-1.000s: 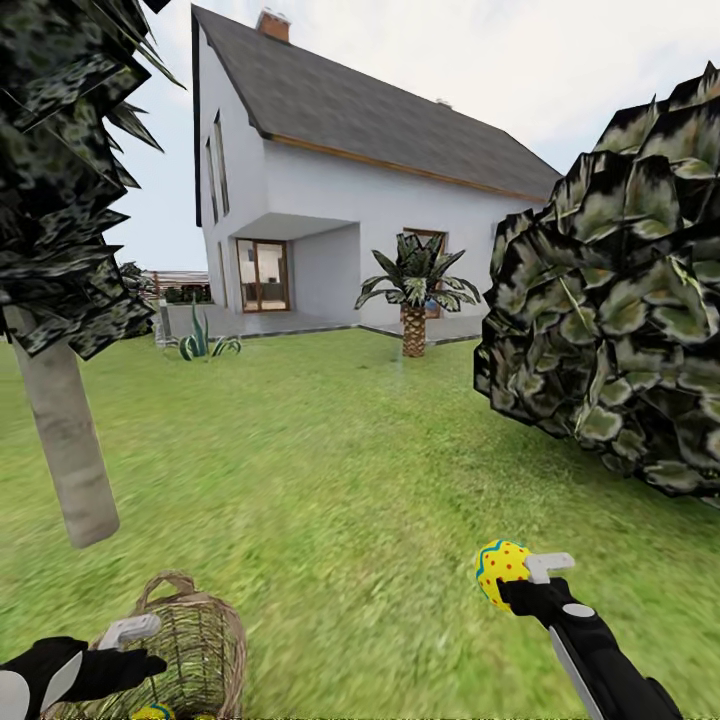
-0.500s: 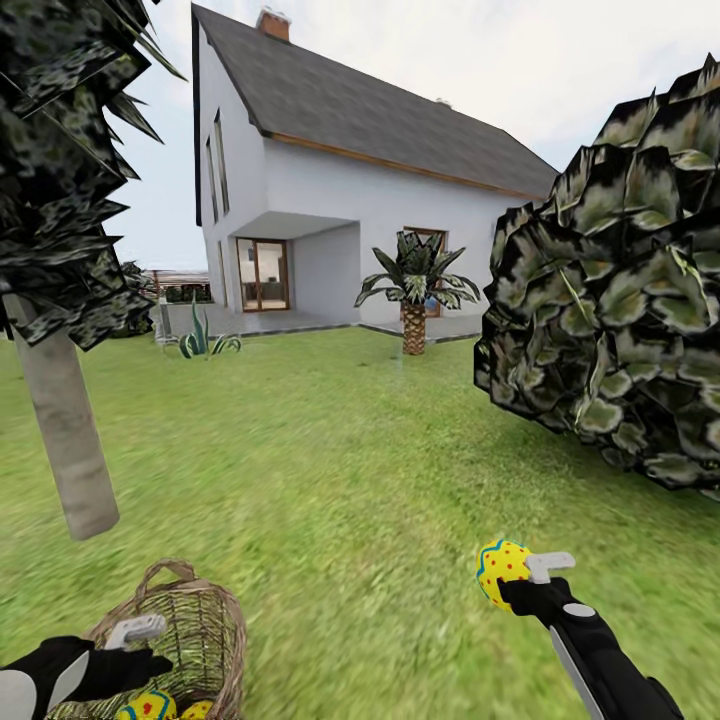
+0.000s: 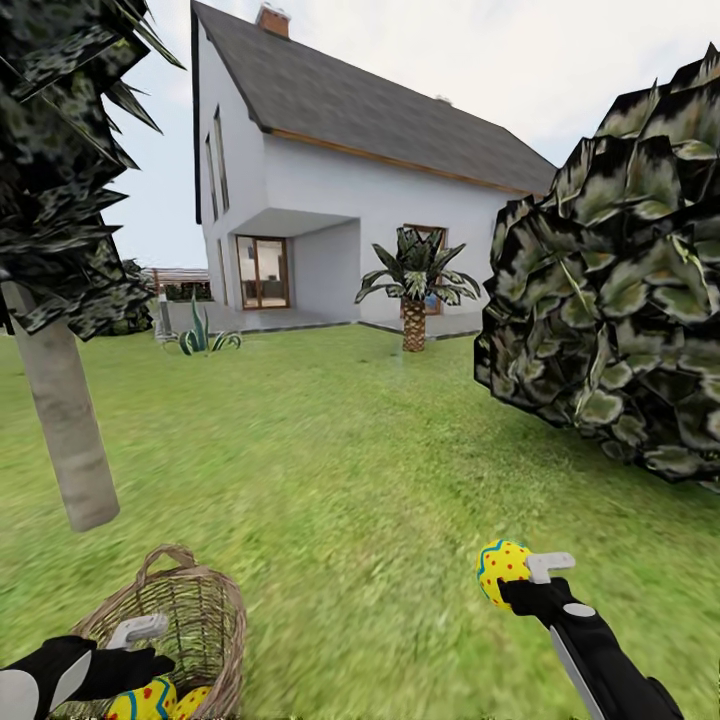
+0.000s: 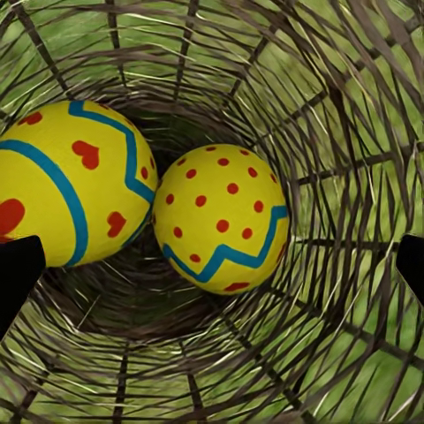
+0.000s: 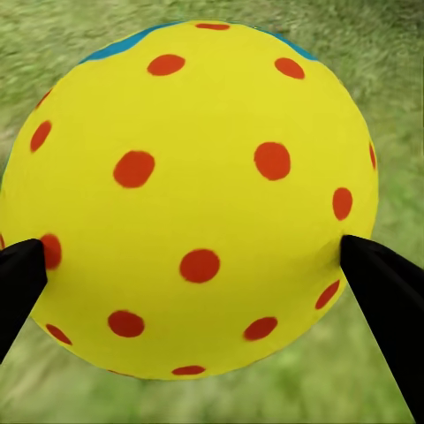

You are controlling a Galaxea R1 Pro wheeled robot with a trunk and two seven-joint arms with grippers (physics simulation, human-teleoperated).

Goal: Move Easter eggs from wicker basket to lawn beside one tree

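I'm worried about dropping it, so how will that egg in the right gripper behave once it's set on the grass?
The Easter egg looks smooth and rounded, so it could roll once released. The right gripper pinches it at two small spots, so it might slip. The lawn looks flat, which should limit rolling.

Black arms w/ white panels; right tool (image 3: 520, 585) has pale grey finger.
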